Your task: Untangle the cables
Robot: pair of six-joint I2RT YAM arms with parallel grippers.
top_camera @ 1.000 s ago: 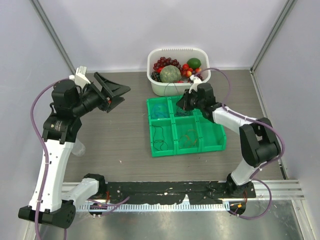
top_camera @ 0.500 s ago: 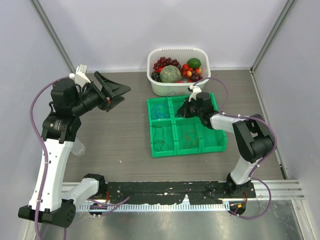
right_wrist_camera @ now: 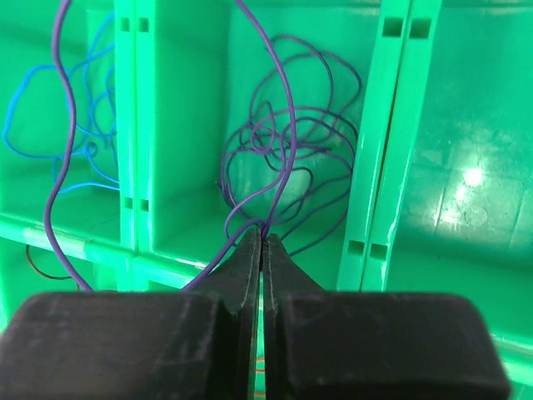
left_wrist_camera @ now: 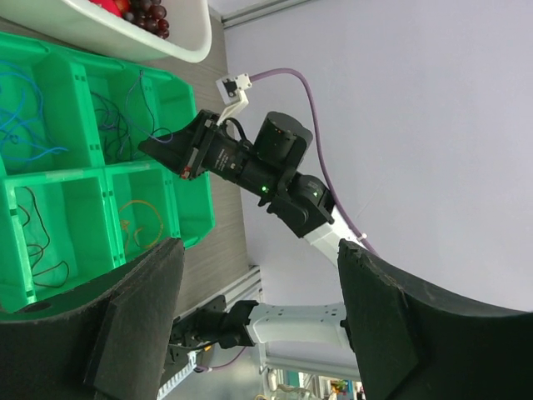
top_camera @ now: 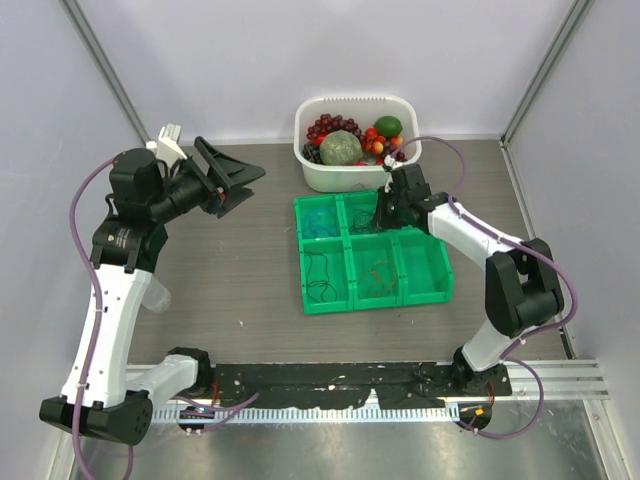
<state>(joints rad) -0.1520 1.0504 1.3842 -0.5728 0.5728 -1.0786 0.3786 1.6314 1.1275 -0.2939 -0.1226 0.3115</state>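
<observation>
A green divided bin [top_camera: 345, 300] holds the cables. A blue cable [top_camera: 322, 221] lies in the back left compartment, a black cable [top_camera: 320, 275] in the front left one, an orange cable [top_camera: 378, 272] in the front middle one. My right gripper [right_wrist_camera: 263, 240] is shut on a purple cable [right_wrist_camera: 283, 142], whose tangle lies in the back middle compartment below it. It shows in the top view [top_camera: 385, 212] over that compartment. My left gripper [top_camera: 228, 180] is open and empty, held high left of the bin.
A white tub [top_camera: 312, 172] of fruit stands just behind the bin. The grey table [top_camera: 230, 270] runs left of the bin. White walls close in the back and sides. A metal rail [top_camera: 350, 378] runs along the near edge.
My right gripper has shifted back and forth over the back middle compartment and now sits slightly lower and further forward, holding the purple cable. My left arm has shifted slightly.
</observation>
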